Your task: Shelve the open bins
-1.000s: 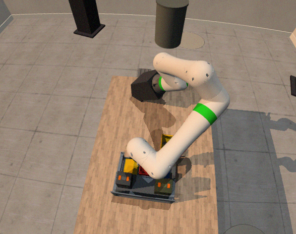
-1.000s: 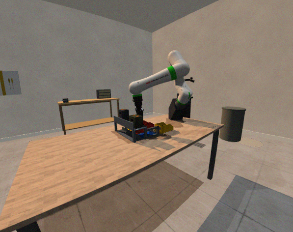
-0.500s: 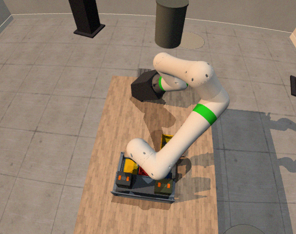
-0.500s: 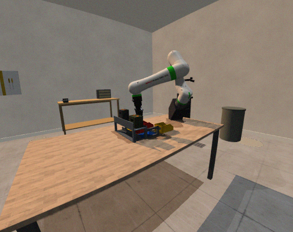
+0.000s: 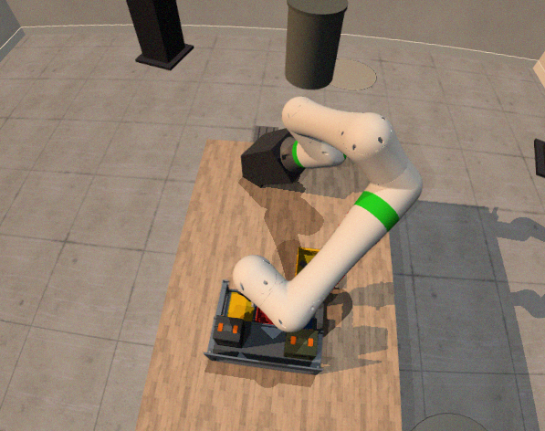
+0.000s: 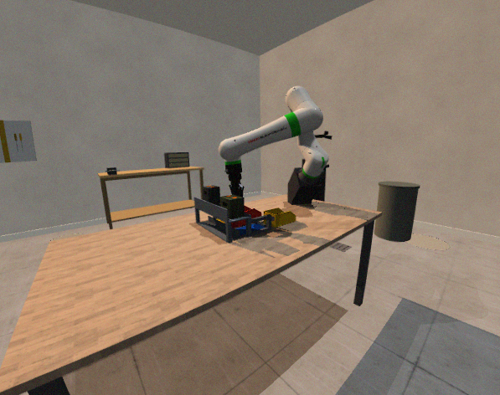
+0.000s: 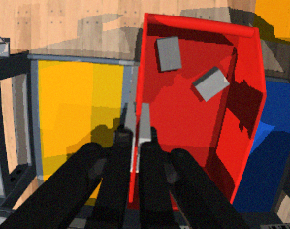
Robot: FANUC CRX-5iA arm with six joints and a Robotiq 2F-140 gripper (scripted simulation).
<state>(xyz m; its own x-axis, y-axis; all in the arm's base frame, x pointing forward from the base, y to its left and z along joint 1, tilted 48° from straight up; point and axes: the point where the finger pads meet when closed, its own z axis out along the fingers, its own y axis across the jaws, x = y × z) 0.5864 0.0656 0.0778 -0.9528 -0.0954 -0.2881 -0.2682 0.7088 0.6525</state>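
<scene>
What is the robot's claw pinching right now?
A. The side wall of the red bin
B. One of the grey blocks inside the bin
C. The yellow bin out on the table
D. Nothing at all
A. In the wrist view the gripper is closed on the thin left wall of the red bin, while the two grey blocks lie loose farther in and the yellow bin sits apart on the table.

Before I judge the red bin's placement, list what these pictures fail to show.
- Top view: the arm hides most of the red bin and the end effector.
- Wrist view: the end effector covers the bin's gripped wall; the red mark is hidden.
- Exterior view: the shelf is too small.
</scene>
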